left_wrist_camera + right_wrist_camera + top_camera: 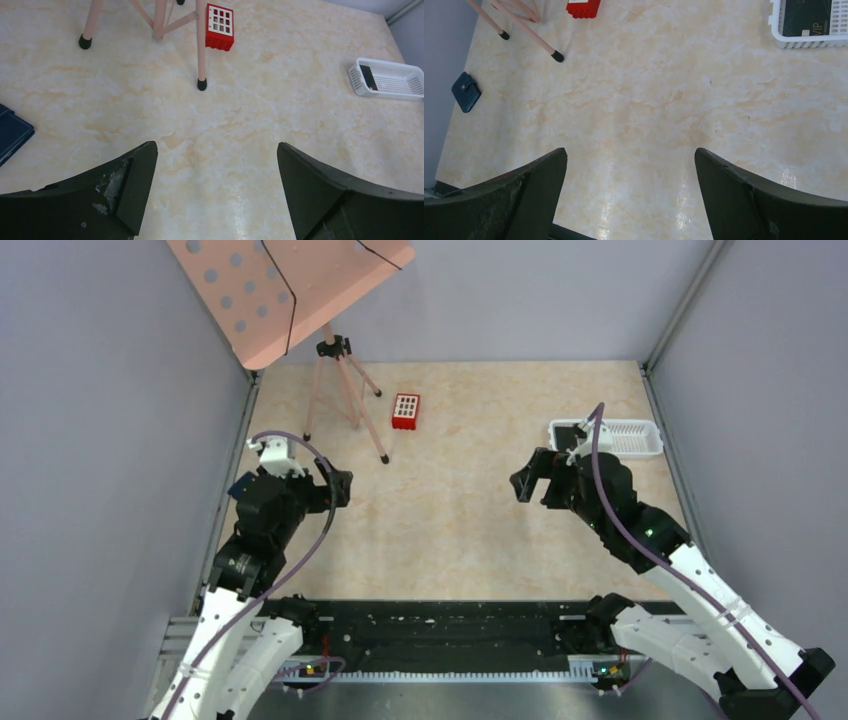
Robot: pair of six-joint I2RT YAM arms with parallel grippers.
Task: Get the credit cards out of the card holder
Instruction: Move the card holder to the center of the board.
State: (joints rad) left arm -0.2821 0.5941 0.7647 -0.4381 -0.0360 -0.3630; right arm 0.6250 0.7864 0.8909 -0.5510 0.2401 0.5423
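The blue card holder point(466, 91) lies folded shut on the table at the far left, by the wall. Its corner shows at the left edge of the left wrist view point(11, 134), and only a blue sliver shows beside the left arm in the top view point(239, 485). One black credit card point(806, 17) lies in the white tray point(809, 44) at the far right; it also shows in the left wrist view point(369, 77). My left gripper point(215, 146) is open and empty over bare table, right of the holder. My right gripper point(630, 150) is open and empty, near the tray.
A pink tripod point(340, 390) holding a pink perforated board point(280, 290) stands at the back left. A small red block with white squares point(405, 411) sits beside it. The white tray point(625, 437) is against the right wall. Grey walls close in three sides.
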